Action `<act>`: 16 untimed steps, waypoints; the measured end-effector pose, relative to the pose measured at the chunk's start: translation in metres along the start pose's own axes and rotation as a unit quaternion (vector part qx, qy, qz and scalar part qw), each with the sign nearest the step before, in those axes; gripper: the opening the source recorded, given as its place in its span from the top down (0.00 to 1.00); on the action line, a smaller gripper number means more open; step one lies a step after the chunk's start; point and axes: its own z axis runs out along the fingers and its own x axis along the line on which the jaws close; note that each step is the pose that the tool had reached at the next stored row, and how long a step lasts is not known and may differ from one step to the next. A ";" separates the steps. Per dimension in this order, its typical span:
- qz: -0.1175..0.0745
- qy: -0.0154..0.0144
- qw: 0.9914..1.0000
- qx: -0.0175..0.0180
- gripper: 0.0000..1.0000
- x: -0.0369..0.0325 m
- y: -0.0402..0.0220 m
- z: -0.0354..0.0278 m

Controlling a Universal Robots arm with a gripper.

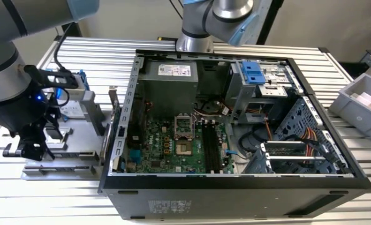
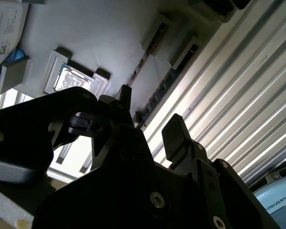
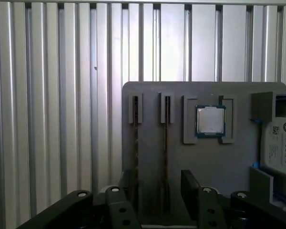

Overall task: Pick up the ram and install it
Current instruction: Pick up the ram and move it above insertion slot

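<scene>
White sticker on power supply (image 1: 173, 70); printed label on hard drive (image 3: 280, 143). Print too small to read.

Computer case (image 1: 235, 194) on table (image 1: 97, 51), parts tray (image 1: 85, 117) to the exterior view's left, ram (image 3: 166, 143) upright in tray beside processor (image 3: 210, 120)

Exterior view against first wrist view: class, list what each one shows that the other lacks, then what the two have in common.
Exterior view: the open computer case, its motherboard with long black slots, and a grey bin at that view's right.
First wrist view: a processor chip in a square recess, and two ram sticks on edge in the tray's slots.
Shared: the ribbed metal table, the grey tray, the blue-framed hard drive, and the gripper, open, over the tray.
</scene>
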 end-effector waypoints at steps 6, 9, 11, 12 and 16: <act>0.000 0.000 1.000 0.000 0.00 0.0041 -0.0001 0.0037; 0.000 0.000 1.000 0.000 0.00 0.0061 -0.0002 0.0056; 0.000 0.000 1.000 0.000 0.00 0.0074 -0.0002 0.0069; 0.000 0.000 1.000 0.000 0.00 0.0079 -0.0002 0.0077; 0.000 0.000 1.000 0.000 0.00 0.0096 -0.0003 0.0104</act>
